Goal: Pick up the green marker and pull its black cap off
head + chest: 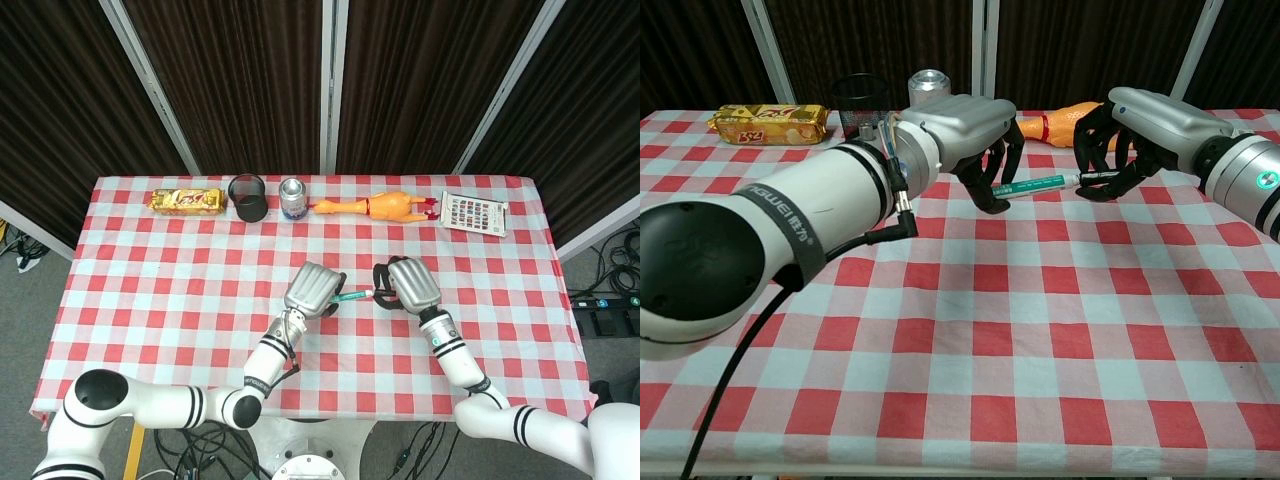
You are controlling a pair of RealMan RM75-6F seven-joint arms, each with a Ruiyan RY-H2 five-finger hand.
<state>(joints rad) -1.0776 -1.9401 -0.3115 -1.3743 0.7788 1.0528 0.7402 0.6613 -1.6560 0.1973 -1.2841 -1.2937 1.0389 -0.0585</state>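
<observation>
Although the worktop [150,270] with its red-and-white checked cloth fills most of both views, the action is confined to a small patch at centre frame. In the head view the left hand [314,289] is seen just left of centre and the right hand [411,283] just right of centre, with a short gap between them. The green marker [1035,185] is bridged across that gap, held clear above the cloth.

In the chest view the left hand's dark fingers [997,178] are curled round the barrel's left end, and the right hand's fingers are closed round the black cap [1095,178] at the barrel's right end. Both hands are thus closed on the pen, neither spread open.

The pick-up is judged done, since the marker is lifted off the cloth. The pulling-off is judged begun or about to begin: a pale collar is visible between barrel and cap, but whether the cap has actually parted cannot be told. What is left is for the hands to be drawn apart along the pen.

The marker's long axis is laid nearly level, left to right across the frame, tilted slightly upward toward the right. Its capped end is pointed to the right of the frame, its tail to the left.
</observation>
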